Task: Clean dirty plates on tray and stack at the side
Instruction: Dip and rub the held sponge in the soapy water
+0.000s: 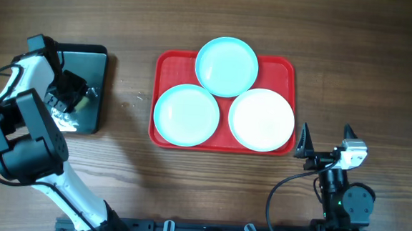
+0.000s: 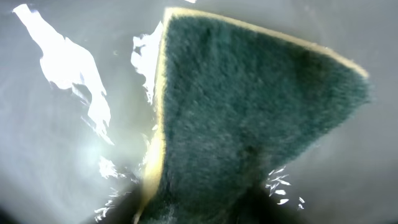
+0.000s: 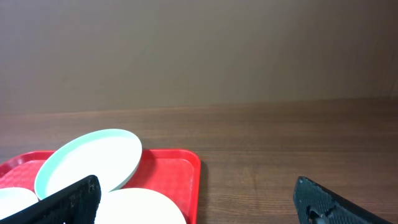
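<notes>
The red tray (image 1: 167,64) holds three plates: an aqua plate (image 1: 227,65) at the back, overlapping an aqua plate (image 1: 187,114) at front left and a white plate (image 1: 262,119) at front right. My left gripper (image 1: 70,93) hovers over a dark tray and is closing on a green and yellow sponge (image 2: 249,118), which fills the left wrist view. My right gripper (image 1: 326,146) is open and empty, just right of the red tray's front right corner. The right wrist view shows the gripper (image 3: 196,185), the back aqua plate (image 3: 87,158), the white plate (image 3: 143,210) and the red tray (image 3: 180,169).
A smaller dark tray (image 1: 88,57) with a glossy, wet-looking surface (image 2: 56,124) lies at the left of the wooden table (image 1: 353,60). The left arm's body stands at the front left.
</notes>
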Robot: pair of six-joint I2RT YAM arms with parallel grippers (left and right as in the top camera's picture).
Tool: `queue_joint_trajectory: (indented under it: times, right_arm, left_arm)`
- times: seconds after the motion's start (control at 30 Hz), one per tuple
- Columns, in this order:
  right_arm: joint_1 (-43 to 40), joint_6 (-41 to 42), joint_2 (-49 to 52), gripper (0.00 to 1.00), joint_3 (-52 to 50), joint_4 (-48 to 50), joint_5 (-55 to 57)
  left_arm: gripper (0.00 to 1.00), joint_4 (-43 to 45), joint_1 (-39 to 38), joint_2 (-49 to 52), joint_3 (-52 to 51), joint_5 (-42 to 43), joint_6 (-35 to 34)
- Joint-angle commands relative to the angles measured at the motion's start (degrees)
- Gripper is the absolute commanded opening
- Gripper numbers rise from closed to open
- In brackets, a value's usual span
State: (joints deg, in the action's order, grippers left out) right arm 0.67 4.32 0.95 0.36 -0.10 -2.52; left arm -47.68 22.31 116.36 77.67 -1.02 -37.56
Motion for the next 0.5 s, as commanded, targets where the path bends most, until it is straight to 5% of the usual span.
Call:
queue_joint_trajectory:
  times: [0.0,0.1,0.17,0.2,0.23,0.27,0.47]
  right_arm:
    - [0.02,0.59,-0.26,1.00,-0.07,0.15,-0.04]
    - [0.02,0.57,-0.26,0.99,-0.07,0.15,-0.04]
    - [0.02,0.57,-0.26,1.00,-0.07,0.15,-0.04]
    - [0.02,0.57,-0.26,1.00,-0.07,0.15,-0.04]
    - [0.02,0.57,-0.26,1.00,-0.07,0.15,-0.04]
    - [0.02,0.57,-0.26,1.00,-0.07,0.15,-0.04]
    - [0.02,0.57,-0.26,1.00,-0.07,0.15,-0.04]
  left_arm:
    - [0.07,1.25,-0.04,0.83,-1.68,1.36,-0.24]
    - [0.05,1.88,-0.04,0.83,-1.68,1.16,-0.24]
    - [0.20,2.47,-0.04,0.83,-1.68,1.16,-0.24]
    - [0.38,2.97,-0.04,0.83,-1.68,1.16,-0.22]
    - [0.85,3.82,-0.04,0.83,-1.68,1.14,-0.22]
    - [1.00,4.92,-0.04,0.83,-1.68,1.14,-0.22]
    - [1.00,10.88,0.00,0.83,-1.68,-4.72,-0.22]
